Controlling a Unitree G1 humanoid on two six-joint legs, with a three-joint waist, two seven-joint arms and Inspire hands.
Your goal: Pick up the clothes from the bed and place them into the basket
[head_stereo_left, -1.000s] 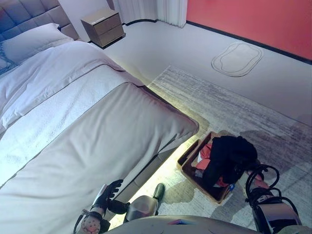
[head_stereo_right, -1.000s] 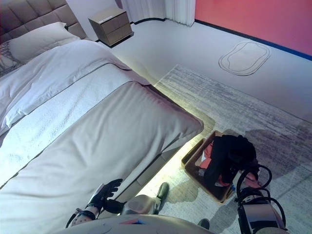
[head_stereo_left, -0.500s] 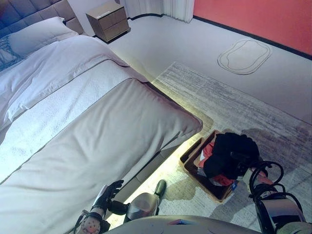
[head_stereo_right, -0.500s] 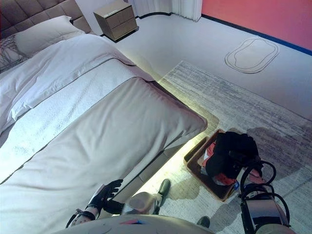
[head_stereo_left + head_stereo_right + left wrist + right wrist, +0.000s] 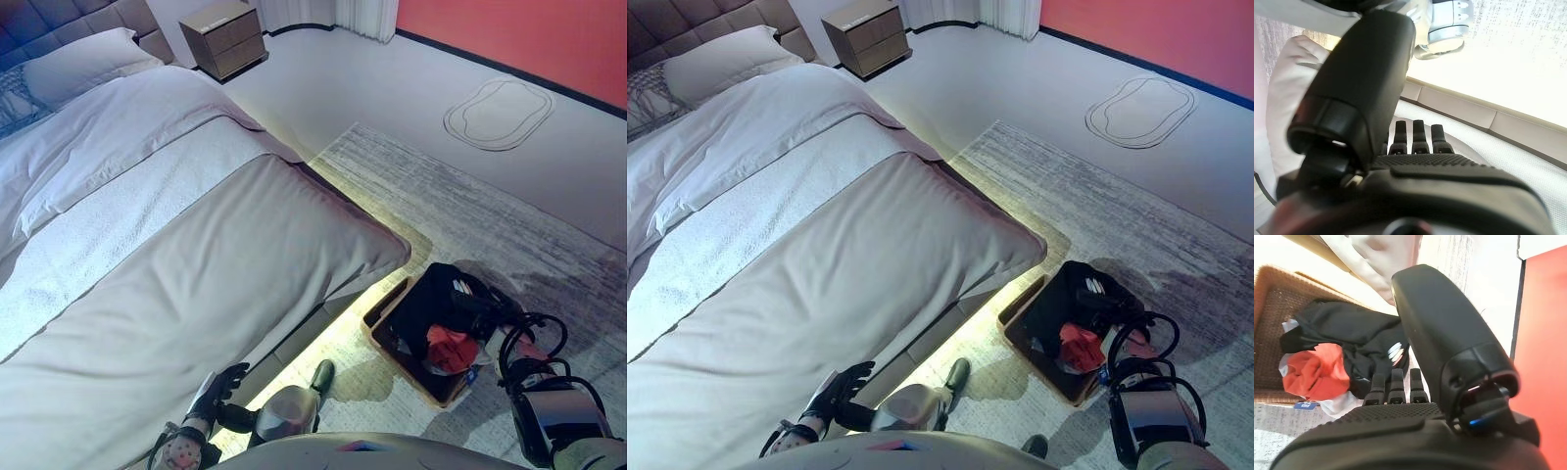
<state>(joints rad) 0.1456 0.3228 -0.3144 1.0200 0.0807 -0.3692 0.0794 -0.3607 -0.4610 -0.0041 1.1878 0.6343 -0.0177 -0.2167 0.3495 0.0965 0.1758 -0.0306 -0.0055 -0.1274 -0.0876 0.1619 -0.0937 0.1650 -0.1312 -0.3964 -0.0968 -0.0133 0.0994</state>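
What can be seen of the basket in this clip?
The basket is brown and woven, rectangular, with low walls, and stands on the grey rug beside the foot corner of the bed, apart from it. A black garment lies over most of it, spilling past the far rim, with a red garment and a bit of white cloth beneath. The right hand hovers just above, fingers straight, holding nothing.

You have even, fairly bright room light, with a warm yellow glow spilling from under the bed (image 5: 196, 255) onto the rug (image 5: 470, 225), just beyond the left hand (image 5: 217, 390). A soft shadow lies on the rug past the right hand (image 5: 1396, 387) and the basket (image 5: 392, 343). In both wrist views the thumb up close is blurred, and the pale floor beyond glares white.
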